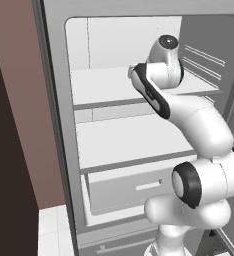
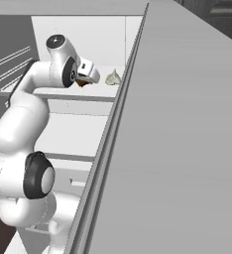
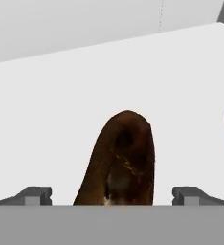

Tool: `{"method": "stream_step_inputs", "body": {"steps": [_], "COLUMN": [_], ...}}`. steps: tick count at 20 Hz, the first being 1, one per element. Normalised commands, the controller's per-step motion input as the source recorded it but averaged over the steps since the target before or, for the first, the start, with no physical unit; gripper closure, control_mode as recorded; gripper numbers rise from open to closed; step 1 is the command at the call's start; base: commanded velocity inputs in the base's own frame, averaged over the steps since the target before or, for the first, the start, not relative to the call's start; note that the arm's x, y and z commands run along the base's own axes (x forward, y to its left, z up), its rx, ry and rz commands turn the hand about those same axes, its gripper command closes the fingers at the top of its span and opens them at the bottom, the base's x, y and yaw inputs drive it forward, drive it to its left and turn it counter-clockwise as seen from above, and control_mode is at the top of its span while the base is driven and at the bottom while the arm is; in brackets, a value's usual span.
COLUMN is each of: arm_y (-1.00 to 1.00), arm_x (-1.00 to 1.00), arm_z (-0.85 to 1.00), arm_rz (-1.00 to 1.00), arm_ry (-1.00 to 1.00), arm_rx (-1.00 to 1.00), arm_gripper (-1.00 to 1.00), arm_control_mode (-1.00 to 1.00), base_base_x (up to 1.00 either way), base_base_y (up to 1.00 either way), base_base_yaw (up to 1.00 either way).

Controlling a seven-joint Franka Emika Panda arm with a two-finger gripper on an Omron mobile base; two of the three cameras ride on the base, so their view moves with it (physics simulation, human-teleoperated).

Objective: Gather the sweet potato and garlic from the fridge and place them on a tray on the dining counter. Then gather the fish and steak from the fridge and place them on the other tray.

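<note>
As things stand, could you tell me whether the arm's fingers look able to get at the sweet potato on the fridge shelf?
Probably yes: the sweet potato lies on the shelf right between the open fingers, with nothing between them and it. The garlic sits apart to one side.

Arm [image 1: 199, 125] inside open fridge [image 1: 129, 145]

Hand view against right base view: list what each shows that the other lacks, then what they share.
Hand view alone: the open gripper, its fingertips either side of the sweet potato. Right base view alone: the fridge door edge-on, the arm's joints, the lower shelves. Shared: the sweet potato, the garlic beside it, and their white shelf.
</note>
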Motion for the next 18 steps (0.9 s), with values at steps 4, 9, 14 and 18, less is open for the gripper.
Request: {"method": "stream_step_inputs", "body": {"steps": [4,9,14,18], "arm_y": [0.00,0.00,0.00,-0.04], "arm_x": [0.21,0.17,-0.03,-0.44], "arm_z": [-0.17,-0.18,-0.08,-0.01], "arm_rz": [0.00,0.00,0.00,0.00], "arm_ry": [0.08,0.08,0.00,-0.06], "arm_rx": [0.00,0.00,0.00,0.01], "arm_gripper": [-1.00,1.00,1.00,1.00], "arm_control_mode": [-1.00,-1.00,-1.00,-1.00], "base_base_x": [0.00,0.00,0.00,0.00], "base_base_y": [0.00,0.00,0.00,0.00], "base_base_yaw": [0.00,0.00,0.00,0.00]}}
